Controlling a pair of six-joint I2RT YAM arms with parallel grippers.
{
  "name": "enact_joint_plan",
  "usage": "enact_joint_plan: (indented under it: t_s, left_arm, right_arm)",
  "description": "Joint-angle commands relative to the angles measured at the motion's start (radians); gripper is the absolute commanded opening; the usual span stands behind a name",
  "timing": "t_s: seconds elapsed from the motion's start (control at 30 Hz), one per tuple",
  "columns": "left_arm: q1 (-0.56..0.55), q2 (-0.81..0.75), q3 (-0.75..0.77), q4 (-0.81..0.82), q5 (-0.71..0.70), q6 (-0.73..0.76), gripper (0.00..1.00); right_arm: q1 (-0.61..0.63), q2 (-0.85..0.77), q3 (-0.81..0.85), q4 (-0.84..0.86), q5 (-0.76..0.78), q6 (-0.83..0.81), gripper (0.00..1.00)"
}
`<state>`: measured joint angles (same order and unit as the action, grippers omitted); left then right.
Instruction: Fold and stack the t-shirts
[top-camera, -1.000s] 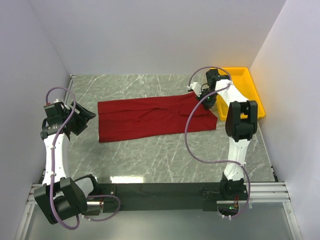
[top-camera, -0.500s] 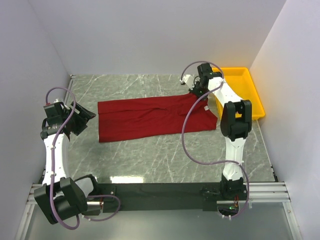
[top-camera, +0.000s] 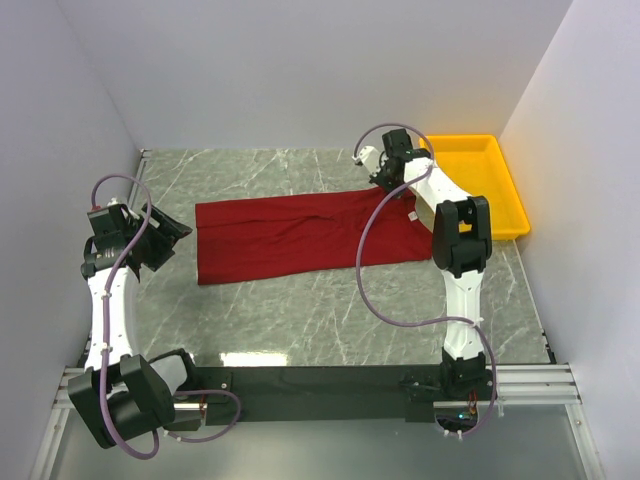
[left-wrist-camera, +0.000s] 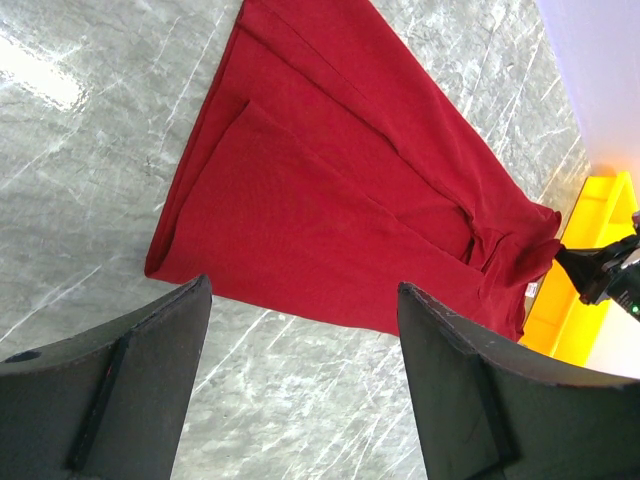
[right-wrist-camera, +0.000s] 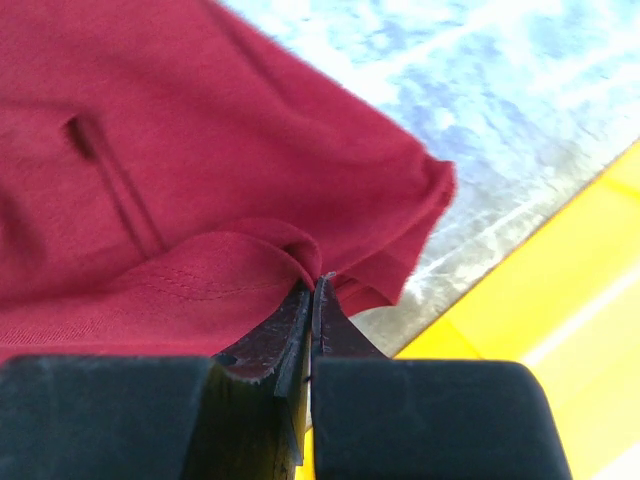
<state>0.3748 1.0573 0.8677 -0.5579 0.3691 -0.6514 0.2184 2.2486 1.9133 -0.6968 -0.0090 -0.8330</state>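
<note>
The dark red t-shirt (top-camera: 300, 235) lies folded into a long strip across the middle of the table. It also shows in the left wrist view (left-wrist-camera: 340, 200). My right gripper (top-camera: 386, 180) is at the strip's far right corner. In the right wrist view it (right-wrist-camera: 313, 285) is shut on a bunched fold of the t-shirt (right-wrist-camera: 200, 150) and holds that fold up. My left gripper (top-camera: 172, 238) hangs just left of the shirt's left end. It (left-wrist-camera: 302, 290) is open and empty, above the table near the shirt's edge.
A yellow plastic tray (top-camera: 480, 180) stands at the back right, close beside my right gripper. It also shows in the right wrist view (right-wrist-camera: 540, 300) and the left wrist view (left-wrist-camera: 590, 220). White walls enclose the marble table (top-camera: 300, 310) on three sides.
My right gripper has moved left and toward the back, away from the tray, with the shirt's right corner pinched in it. The left arm has not moved.
</note>
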Motion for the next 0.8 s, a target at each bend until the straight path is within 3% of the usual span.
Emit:
enact_joint_plan:
  t_s: [0.0,0.23,0.27,0.3,0.4,0.5,0.77]
  left_arm:
    - [0.004,-0.014,-0.009,0.026,0.01,-0.004,0.8]
    - [0.006,-0.011,-0.006,0.026,0.01,-0.002,0.8]
    - [0.006,-0.011,-0.006,0.027,0.01,-0.002,0.8]
    - [0.006,-0.011,-0.009,0.027,0.01,-0.004,0.8]
    - [0.006,-0.011,-0.007,0.029,0.01,-0.004,0.8]
    - [0.006,-0.01,-0.006,0.026,0.008,-0.001,0.8]
    - [0.004,0.0,0.005,0.024,0.007,0.006,0.8]
  right_arm:
    - [0.007,0.008,0.03,0.094,0.064,0.066,0.0]
    - [0.012,0.034,0.039,0.161,0.148,0.138,0.02]
    - [0.012,0.034,0.047,0.171,0.155,0.147,0.08]
    - [0.013,0.031,0.047,0.172,0.161,0.158,0.31]
    - [0.012,0.006,0.033,0.174,0.138,0.152,0.6]
    - [0.015,-0.02,0.02,0.169,0.104,0.138,0.63]
    - [0.029,-0.11,-0.029,-0.012,-0.265,-0.09,0.59]
